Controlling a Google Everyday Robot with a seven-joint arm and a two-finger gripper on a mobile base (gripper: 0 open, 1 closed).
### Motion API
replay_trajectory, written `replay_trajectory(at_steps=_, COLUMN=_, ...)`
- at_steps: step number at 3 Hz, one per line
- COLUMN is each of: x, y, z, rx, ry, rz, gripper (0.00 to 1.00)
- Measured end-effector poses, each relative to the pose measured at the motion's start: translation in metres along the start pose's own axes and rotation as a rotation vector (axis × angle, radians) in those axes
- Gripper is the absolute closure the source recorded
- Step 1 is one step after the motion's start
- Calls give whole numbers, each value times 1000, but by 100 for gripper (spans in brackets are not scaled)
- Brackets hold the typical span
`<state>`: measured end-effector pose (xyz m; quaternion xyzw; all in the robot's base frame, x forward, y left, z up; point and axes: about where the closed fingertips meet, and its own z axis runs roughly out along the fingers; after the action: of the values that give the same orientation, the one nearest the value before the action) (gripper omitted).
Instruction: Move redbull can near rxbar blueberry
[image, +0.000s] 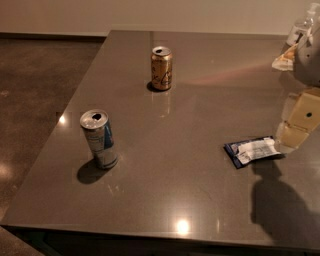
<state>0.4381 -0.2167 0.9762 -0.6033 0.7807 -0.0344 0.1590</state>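
Silver-and-blue redbull can stands upright well left of the end effector, grip unreadable, beside the rxbar blueberry.

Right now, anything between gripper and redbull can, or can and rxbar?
From redbull can to rxbar: only bare table. The gold can stands farther back, off that line. The gripper hangs at the right edge by the rxbar, which lies flat on its way to the can.
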Motion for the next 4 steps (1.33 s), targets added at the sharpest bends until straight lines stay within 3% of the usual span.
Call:
replay_trajectory(at_steps=2, x=-10, y=-1, z=1, rx=-8, ry=-25, rz=-8, gripper=0)
replay_trajectory(at_steps=3, x=-38, y=3, z=7, rx=-46, ry=-104, rz=-43, gripper=0)
replay_trajectory(at_steps=4, x=-80, y=21, z=15, rx=-111, ry=-209, rz=-96, gripper=0)
